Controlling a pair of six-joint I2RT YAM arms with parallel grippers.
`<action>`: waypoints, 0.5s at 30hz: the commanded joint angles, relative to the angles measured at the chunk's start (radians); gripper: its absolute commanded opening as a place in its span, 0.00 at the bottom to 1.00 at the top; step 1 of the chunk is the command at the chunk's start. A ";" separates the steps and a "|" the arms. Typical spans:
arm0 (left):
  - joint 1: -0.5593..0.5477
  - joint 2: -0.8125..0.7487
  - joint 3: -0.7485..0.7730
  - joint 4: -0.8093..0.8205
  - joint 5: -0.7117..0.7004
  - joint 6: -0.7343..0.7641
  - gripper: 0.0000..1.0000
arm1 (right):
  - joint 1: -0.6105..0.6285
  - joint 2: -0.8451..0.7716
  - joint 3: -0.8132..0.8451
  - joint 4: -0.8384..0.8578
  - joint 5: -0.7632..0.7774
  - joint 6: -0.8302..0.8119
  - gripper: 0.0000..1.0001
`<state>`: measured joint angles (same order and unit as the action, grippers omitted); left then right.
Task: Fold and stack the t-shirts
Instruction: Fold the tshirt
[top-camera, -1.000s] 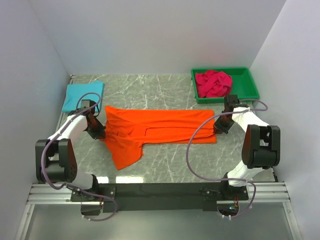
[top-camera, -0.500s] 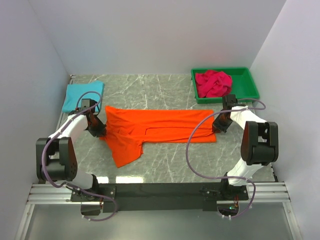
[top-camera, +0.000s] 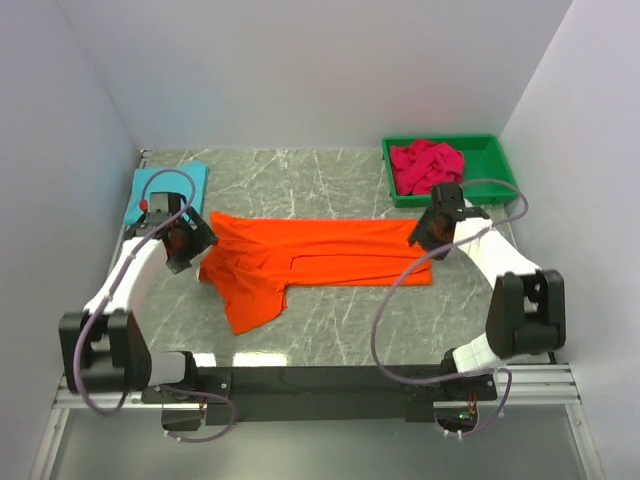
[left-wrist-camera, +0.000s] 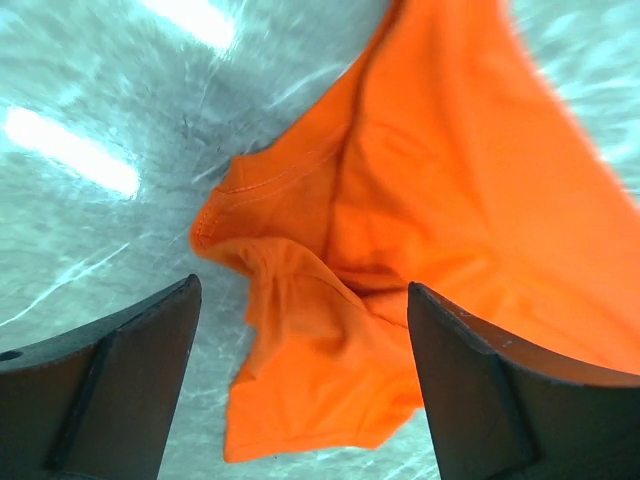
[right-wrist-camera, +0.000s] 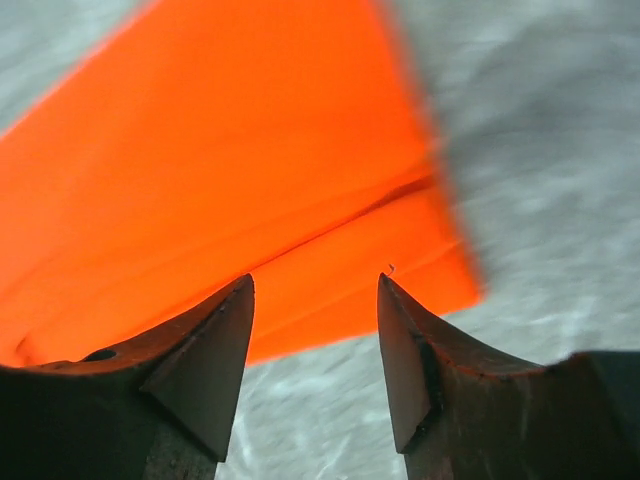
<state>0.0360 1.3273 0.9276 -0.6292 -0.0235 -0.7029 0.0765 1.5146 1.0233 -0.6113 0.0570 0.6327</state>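
Grippers both spread wide and empty: left gripper (top-camera: 185, 240) hovers over the nine o'clock end of the orange t-shirt (top-camera: 320, 255), right gripper (top-camera: 432, 230) over its three o'clock corner. The shirt lies as a long flat band, with a flap trailing toward seven o'clock. A folded turquoise t-shirt (top-camera: 145, 182) sits at ten o'clock. A crimson t-shirt (top-camera: 425, 165) lies bunched in a green bin (top-camera: 490, 186) at two o'clock.

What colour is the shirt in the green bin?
Crimson-pink shirt, best in the top external view.

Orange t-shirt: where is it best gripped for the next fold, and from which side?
The orange t-shirt lies as a long flat band, one loose flap jutting toward the near edge. Likely best: pinch that flap's free near corner from above, on the left side, with the open left gripper.
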 joint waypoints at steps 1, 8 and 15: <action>0.001 -0.159 0.022 -0.062 -0.052 0.003 0.89 | 0.115 -0.145 0.003 0.047 0.035 -0.001 0.60; -0.042 -0.370 -0.206 -0.130 0.014 -0.085 0.89 | 0.425 -0.211 -0.095 0.212 -0.192 0.050 0.57; -0.241 -0.412 -0.357 -0.043 0.027 -0.262 0.89 | 0.681 -0.004 -0.075 0.427 -0.325 0.125 0.54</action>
<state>-0.1429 0.9211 0.5941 -0.7223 -0.0185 -0.8608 0.7055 1.4479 0.9424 -0.3340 -0.1802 0.7090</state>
